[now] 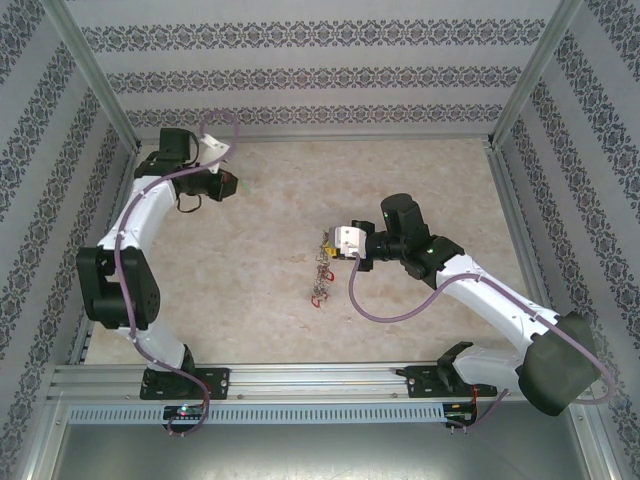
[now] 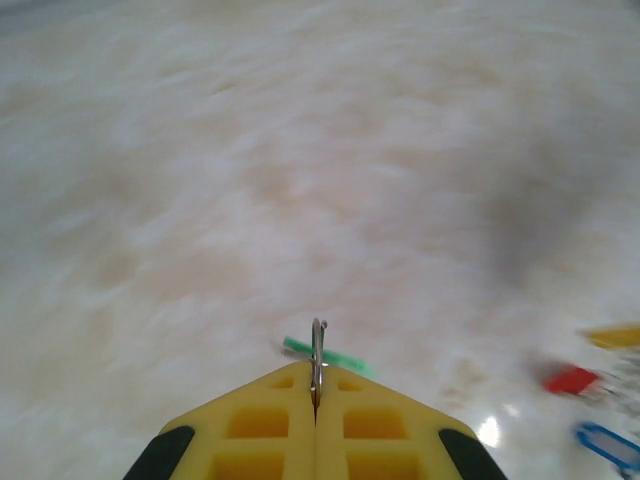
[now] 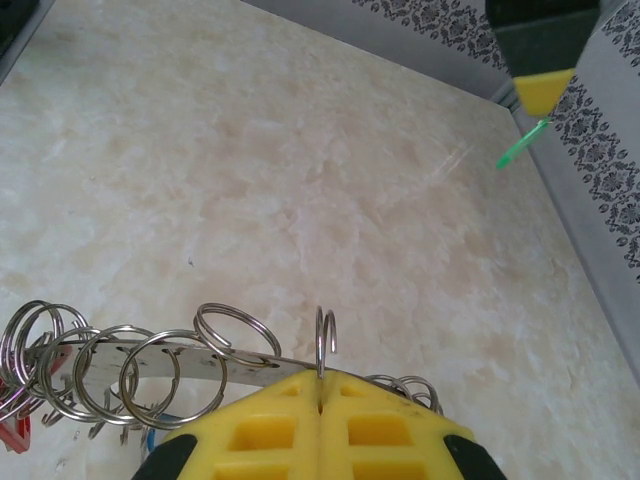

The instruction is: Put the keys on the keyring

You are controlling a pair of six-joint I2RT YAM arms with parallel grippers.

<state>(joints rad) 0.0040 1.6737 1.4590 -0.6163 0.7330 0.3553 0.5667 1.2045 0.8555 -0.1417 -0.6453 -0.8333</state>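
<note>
- Rising from its base at the near right edge, the right arm (image 1: pixel 500 300) bulges out to the right at the elbow. It then reaches back left across the counter (image 1: pixel 250 290) to about the middle.
- The keyring (image 1: pixel 322 270) is held up over mid-counter as a short string running near to far, with its far end at the right hand (image 3: pixel 320 375).
- In the right wrist view, that hand's yellow fingers (image 3: pixel 380 430) are pressed together on the keyring. They pinch one upright wire loop at the edge of its flat, hole-punched band.
- More wire loops crowd the band to the left, with a red tag (image 3: pixel 15 435) at that end.
- The left arm (image 1: pixel 120 270) climbs from the near left base, folds at the left wall and stretches to the far left corner. Its wrist is turned right.
- The left hand (image 2: pixel 316 375) is closed on a green-tagged key (image 2: pixel 318 345), well apart from the keyring. The key's small ring stands between the fingertips and the tag sticks out sideways.
- In the blurred left wrist view, red (image 2: pixel 572 380), blue (image 2: pixel 605 442) and yellow (image 2: pixel 615 335) tags show on the raised keyring to the right.
</note>
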